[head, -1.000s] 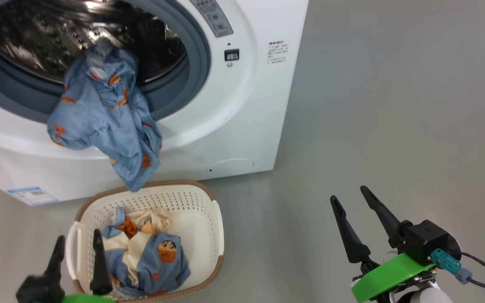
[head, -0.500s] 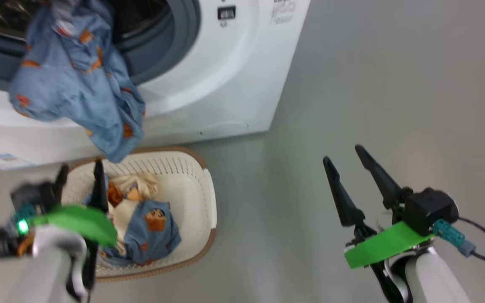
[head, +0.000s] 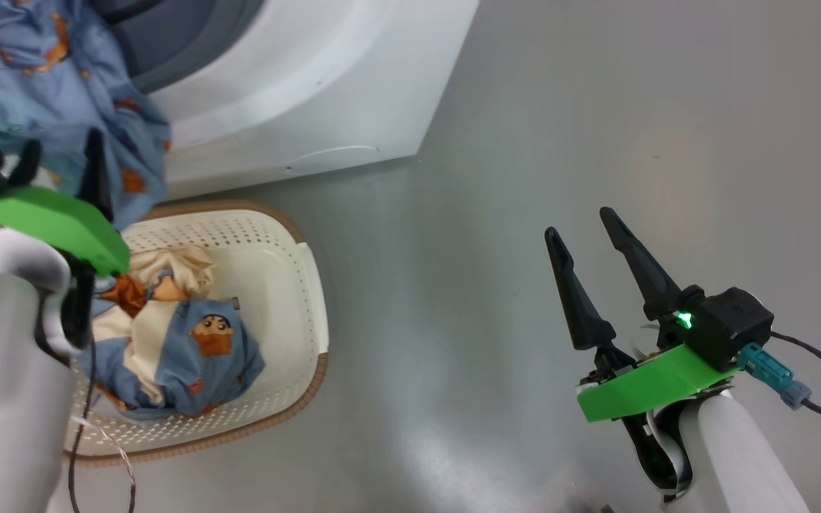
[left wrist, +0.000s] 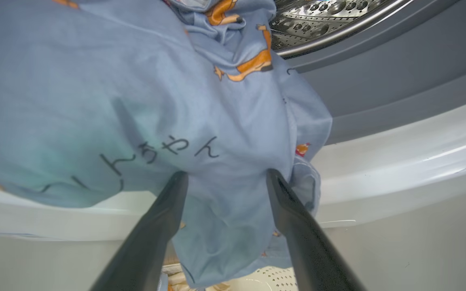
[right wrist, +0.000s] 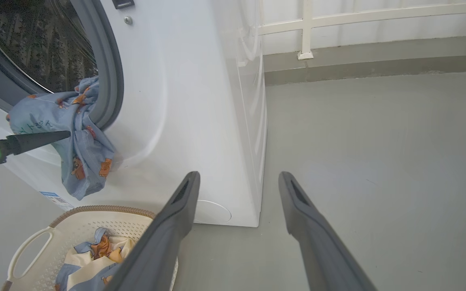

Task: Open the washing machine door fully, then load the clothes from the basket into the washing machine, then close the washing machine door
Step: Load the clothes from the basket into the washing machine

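A blue printed piece of the clothes (left wrist: 136, 101) hangs out of the washing machine (head: 296, 85) opening, over the grey gasket (left wrist: 378, 81) and down toward the basket (head: 303, 285). My left gripper (left wrist: 225, 173) is open, its fingertips right at the lower part of this hanging piece (head: 33, 92). More blue and cream clothes (head: 182, 342) lie bunched in the cream basket on the floor below. My right gripper (head: 578, 222) is open and empty, above bare floor to the right of the machine. The washing machine door is out of view.
The steel drum (left wrist: 330, 16) shows behind the hanging cloth. Grey floor (head: 524, 107) spreads right of the machine to a white railing and wall (right wrist: 338, 24). A thin cable (head: 100, 442) hangs from my left arm over the basket's near rim.
The head camera has tilted down and shifted. My left gripper has moved down and across to the garment hanging from the opening. The right gripper stays open in much the same place.
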`<state>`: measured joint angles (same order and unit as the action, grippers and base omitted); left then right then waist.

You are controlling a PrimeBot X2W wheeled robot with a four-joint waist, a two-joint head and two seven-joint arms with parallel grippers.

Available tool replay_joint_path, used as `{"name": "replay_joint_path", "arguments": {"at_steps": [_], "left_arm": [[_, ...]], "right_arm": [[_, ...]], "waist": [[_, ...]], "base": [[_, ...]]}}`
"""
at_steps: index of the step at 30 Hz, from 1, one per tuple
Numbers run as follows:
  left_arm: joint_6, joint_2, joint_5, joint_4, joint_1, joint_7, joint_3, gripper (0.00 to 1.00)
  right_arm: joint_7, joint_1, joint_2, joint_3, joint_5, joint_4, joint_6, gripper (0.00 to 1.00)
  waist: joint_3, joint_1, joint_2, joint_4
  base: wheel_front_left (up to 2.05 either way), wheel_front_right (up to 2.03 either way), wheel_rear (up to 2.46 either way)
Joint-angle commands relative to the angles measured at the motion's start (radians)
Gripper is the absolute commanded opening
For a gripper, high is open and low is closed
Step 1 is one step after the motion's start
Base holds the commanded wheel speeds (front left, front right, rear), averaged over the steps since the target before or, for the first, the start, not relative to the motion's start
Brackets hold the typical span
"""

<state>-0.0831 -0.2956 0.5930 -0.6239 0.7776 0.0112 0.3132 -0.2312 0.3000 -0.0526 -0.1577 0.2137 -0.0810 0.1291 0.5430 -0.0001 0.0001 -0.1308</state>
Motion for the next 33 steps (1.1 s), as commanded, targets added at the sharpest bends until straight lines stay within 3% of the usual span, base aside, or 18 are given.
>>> {"name": "replay_joint_path", "arguments": {"at_steps": [1, 6, 7, 9, 10, 23, 29, 33], "left_arm": [[0.005, -0.053, 0.004, -0.003, 0.046, 0.009, -0.035, 1.00], [-0.010, -0.061, 0.008, -0.054, 0.106, 0.015, -0.047, 1.00], [-0.013, -0.061, 0.007, -0.062, 0.113, 0.015, -0.047, 0.74], [-0.017, -0.057, 0.008, -0.077, 0.124, 0.012, -0.047, 0.06], [-0.017, -0.056, 0.008, -0.085, 0.127, 0.014, -0.046, 0.00], [0.026, -0.048, 0.042, -0.116, 0.087, 0.065, -0.026, 0.00], [0.044, -0.090, 0.050, -0.015, 0.041, 0.143, -0.008, 0.00], [0.025, -0.140, 0.043, 0.117, 0.017, 0.202, -0.005, 0.00]], "right_arm": [[-0.013, 0.006, 0.002, -0.029, 0.015, 0.013, 0.002, 1.00], [-0.022, 0.018, 0.002, -0.036, 0.025, -0.006, 0.002, 1.00], [-0.023, 0.020, 0.002, -0.037, 0.026, -0.009, 0.002, 1.00], [-0.025, 0.021, 0.002, -0.039, 0.029, -0.015, 0.002, 1.00], [-0.026, 0.022, 0.002, -0.039, 0.030, -0.017, 0.002, 1.00], [-0.030, 0.008, 0.002, -0.030, 0.028, -0.026, 0.002, 1.00], [-0.030, -0.006, 0.002, -0.020, 0.022, -0.021, 0.002, 1.00], [-0.030, -0.013, 0.002, -0.018, 0.021, -0.016, 0.002, 1.00]], "waist": [[0.024, 0.0001, -0.0001, -0.025], [0.024, 0.0001, -0.0001, -0.036], [0.023, 0.0001, -0.0001, -0.037], [0.019, 0.0001, -0.0001, -0.038], [0.018, 0.0001, -0.0001, -0.039], [-0.012, 0.0001, -0.0001, -0.026], [-0.025, 0.0001, -0.0001, -0.007], [-0.029, 0.0001, -0.0001, 0.002]], "base": [[0.00, 0.00, 0.00], [0.00, 0.00, 0.00], [0.00, 0.00, 0.00], [0.00, 0.00, 0.00], [0.00, 0.00, 0.00], [0.00, 0.00, 0.00], [0.00, 0.00, 0.00], [0.00, 0.00, 0.00]]}}
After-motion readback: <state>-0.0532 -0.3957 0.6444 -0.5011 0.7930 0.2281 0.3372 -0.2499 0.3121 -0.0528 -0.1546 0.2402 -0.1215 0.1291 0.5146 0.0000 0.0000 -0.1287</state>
